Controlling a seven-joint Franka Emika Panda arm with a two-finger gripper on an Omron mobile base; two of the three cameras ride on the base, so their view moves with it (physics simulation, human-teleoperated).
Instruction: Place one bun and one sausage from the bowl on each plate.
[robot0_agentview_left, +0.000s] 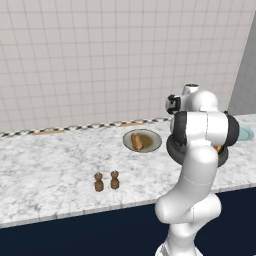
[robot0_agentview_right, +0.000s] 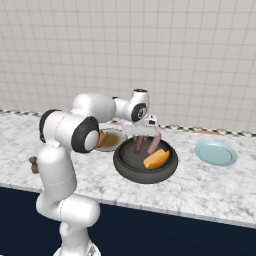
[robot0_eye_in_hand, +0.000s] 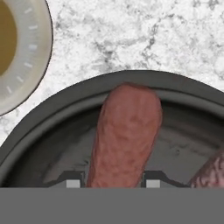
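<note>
My gripper (robot0_eye_in_hand: 113, 181) hangs over the dark bowl (robot0_eye_in_hand: 131, 79) and is shut on a reddish-brown sausage (robot0_eye_in_hand: 124, 135), with one finger tip against each side of it. In the right base view the gripper (robot0_agentview_right: 142, 135) holds this sausage (robot0_agentview_right: 138, 145) tilted above the bowl (robot0_agentview_right: 145, 172). A second sausage (robot0_agentview_right: 154, 143) leans beside it, and an orange-tan bun (robot0_agentview_right: 156, 159) lies in the bowl. The beige plate (robot0_agentview_right: 116, 145) to the left carries one bun (robot0_agentview_right: 102, 139). The teal plate (robot0_agentview_right: 216, 153) on the right is bare.
Two small brown shakers (robot0_agentview_left: 99, 182) (robot0_agentview_left: 114, 180) stand near the counter's front edge, left of the arm. The tiled wall runs along the back of the marble counter (robot0_agentview_left: 50, 165). My own arm hides most of the bowl (robot0_agentview_left: 172, 148) in the left base view.
</note>
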